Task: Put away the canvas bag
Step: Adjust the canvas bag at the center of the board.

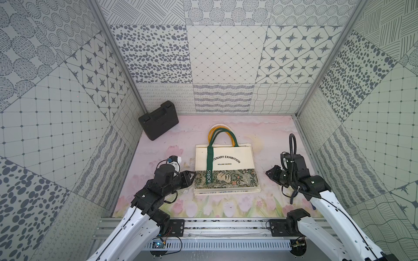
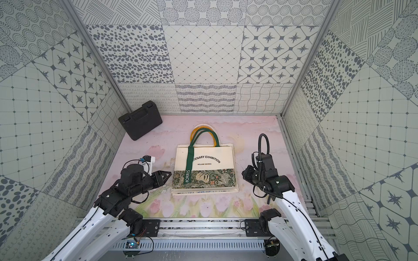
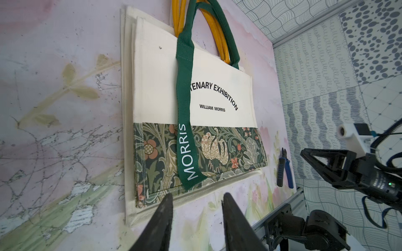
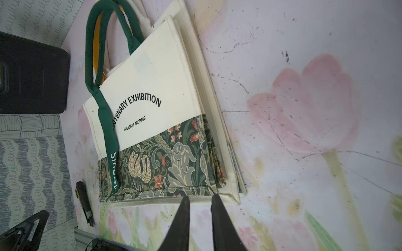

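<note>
We had our half-open, empty left hand [image 1: 193,174] just beside the flat cream-and-floral canvas bag [image 1: 228,156], our narrowly parted right hand [image 1: 267,173] farther off.

Ahead of my left claw [image 3: 196,195], the canvas bag [image 3: 161,87] is matt cream cloth, its green strap [image 3: 185,108] ribbed webbing. The table [image 3: 54,108] beneath looks scuffed; the far case [image 1: 158,121], matt black plastic.

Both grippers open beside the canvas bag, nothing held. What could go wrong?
1. The canvas bag lies on other flat cream layers; the left gripper, open at its edge, may pinch those too.
2. The green strap lying across its front could snag.
3. The pliers beside the bag might get knocked by the right gripper.
</note>
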